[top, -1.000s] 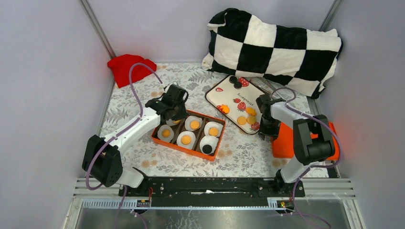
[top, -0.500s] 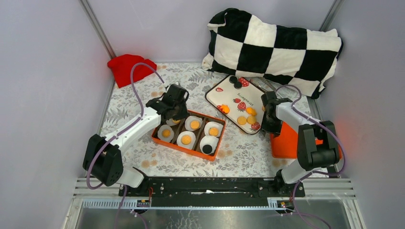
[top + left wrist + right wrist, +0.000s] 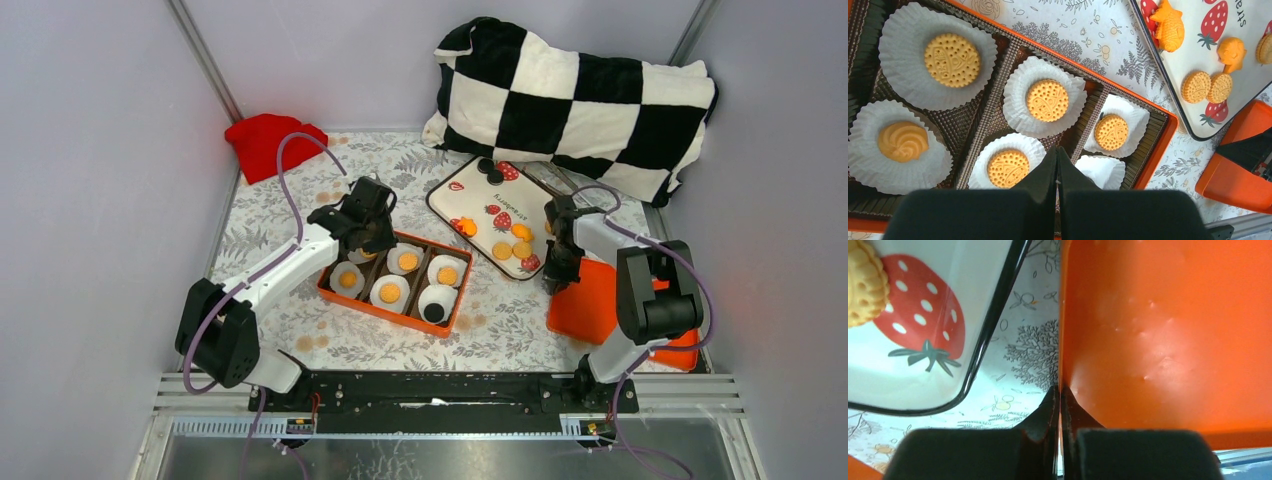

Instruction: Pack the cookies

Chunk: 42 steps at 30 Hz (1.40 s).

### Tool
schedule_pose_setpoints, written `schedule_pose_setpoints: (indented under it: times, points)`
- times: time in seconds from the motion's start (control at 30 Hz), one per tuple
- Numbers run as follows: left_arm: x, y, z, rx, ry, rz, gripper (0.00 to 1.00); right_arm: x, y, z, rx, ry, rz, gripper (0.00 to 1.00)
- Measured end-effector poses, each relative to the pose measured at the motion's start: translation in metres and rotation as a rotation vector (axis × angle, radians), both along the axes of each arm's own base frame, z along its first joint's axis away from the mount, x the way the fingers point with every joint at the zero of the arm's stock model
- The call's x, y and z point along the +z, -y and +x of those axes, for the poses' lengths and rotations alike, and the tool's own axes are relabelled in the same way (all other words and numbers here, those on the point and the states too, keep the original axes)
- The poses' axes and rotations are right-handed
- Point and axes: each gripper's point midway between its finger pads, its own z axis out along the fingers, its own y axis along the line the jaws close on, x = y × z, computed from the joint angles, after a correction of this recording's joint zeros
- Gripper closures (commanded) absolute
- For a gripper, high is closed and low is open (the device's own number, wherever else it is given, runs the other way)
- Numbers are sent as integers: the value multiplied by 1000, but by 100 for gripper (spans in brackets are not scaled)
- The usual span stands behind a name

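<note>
**Right claw** (image 3: pixel 1058 395): mine. It is closed down hard, and its tips pinch the thin rim of the orange lid (image 3: pixel 1168 340). It holds nothing else.

**Left claw** (image 3: pixel 1057 150): closed and empty. It hangs over the 10 o'clock side of the orange box (image 3: pixel 390 313) and touches no biscuit.

**Cookies** (image 3: pixel 1047 100): six white paper cups (image 3: pixel 1013 102) sit in the box, one biscuit to each. Most are golden; a black one (image 3: pixel 433 313) is at the 5 o'clock corner. More lie loose on the strawberry-print tray (image 3: pixel 980 270), at 2 o'clock of the box. These are golden rounds and orange shaped pieces, with two black ones at the far corner.

**Lid, location:** it lies at 3 o'clock of the box, just beside the tray's near corner. I cannot tell whether it has left the surface (image 3: pixel 500 320).

**Handling note (my judgement):**
- The step in hand is fetching the lid.
- I hold one thin edge only, so the lid will likely sag and swing. I keep the pinch deep and raise it slowly.
- I lift above the tray's rim before travelling toward 9 o'clock, or the tray gets shoved.
- My left claw should withdraw from over the box first.
- I set the lid down level and square to the walls, so that no cup is crushed.
</note>
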Motion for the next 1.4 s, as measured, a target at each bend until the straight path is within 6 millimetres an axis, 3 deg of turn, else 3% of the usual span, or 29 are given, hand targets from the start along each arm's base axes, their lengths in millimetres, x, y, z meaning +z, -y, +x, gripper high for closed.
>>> schedule_pose_setpoints:
  times: [0.13, 0.23, 0.33, 0.5, 0.6, 0.7, 0.77, 0.93, 1.13, 1.3, 1.4]
  points:
    - [0, 1, -1, -8, -2, -3, 100, 9, -3, -4, -15, 29, 23, 100]
    - [2, 6, 0, -31, -5, -16, 97, 35, -6, -3, -9, 110, 48, 100]
    - [3, 20, 5, -73, -12, -56, 89, 73, -17, -4, 24, 237, 98, 100]
    - [1, 52, 12, -178, -21, -164, 74, 136, -63, -10, 189, 397, 240, 100]
    - [6, 77, 16, -255, -25, -259, 69, 152, -92, -15, 308, 423, 304, 100]
    - [17, 99, 26, -323, -5, -344, 57, 149, -117, -26, 425, 384, 339, 100]
    - [28, 111, 31, -363, 19, -404, 44, 142, -132, -34, 495, 345, 354, 100]
    - [53, 132, 33, -466, 50, -577, 42, 130, -166, -51, 675, 284, 367, 100]
    - [34, 144, 28, -525, -34, -681, 41, 141, -196, -48, 824, 312, 378, 100]
    - [13, 140, 23, -509, -98, -701, 41, 142, -205, -52, 886, 284, 383, 100]
    - [13, 140, 25, -507, -97, -711, 41, 139, -209, -53, 915, 258, 397, 100]
